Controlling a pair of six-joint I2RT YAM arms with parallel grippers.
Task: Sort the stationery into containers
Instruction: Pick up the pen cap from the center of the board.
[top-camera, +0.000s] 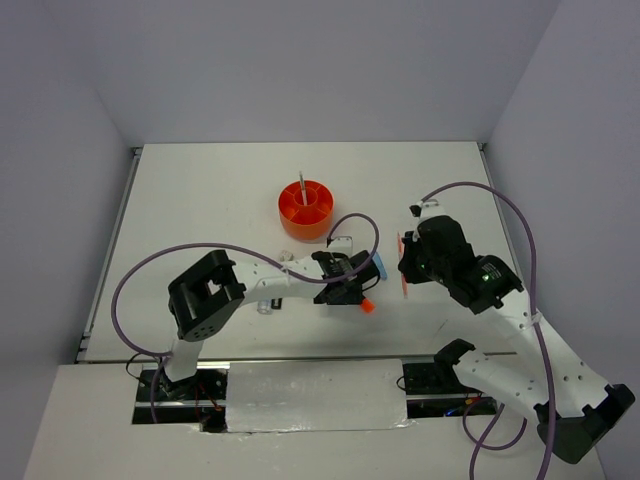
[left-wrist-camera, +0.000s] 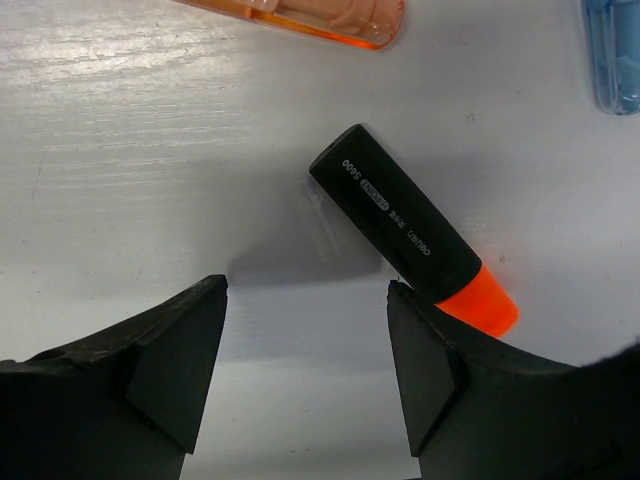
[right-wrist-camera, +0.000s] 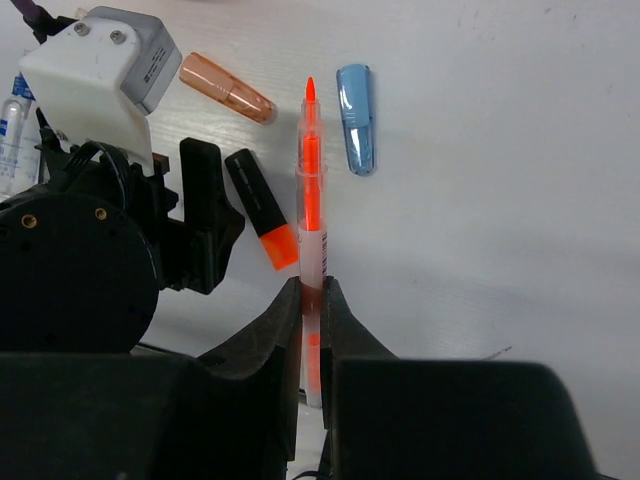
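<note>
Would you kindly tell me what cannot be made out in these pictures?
- Top view: compartment contents of the orange organiser, too small.
- Left wrist view: peach piece cut off by the top edge, light-blue piece by the top-right corner.
- Right wrist view: gripped sides of the orange pen, hidden by the right claw.

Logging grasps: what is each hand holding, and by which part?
The right hand pinches the orange pen on its rear half, tip pointing away. The left hand is open, holding nothing, above the orange-black highlighter.
</note>
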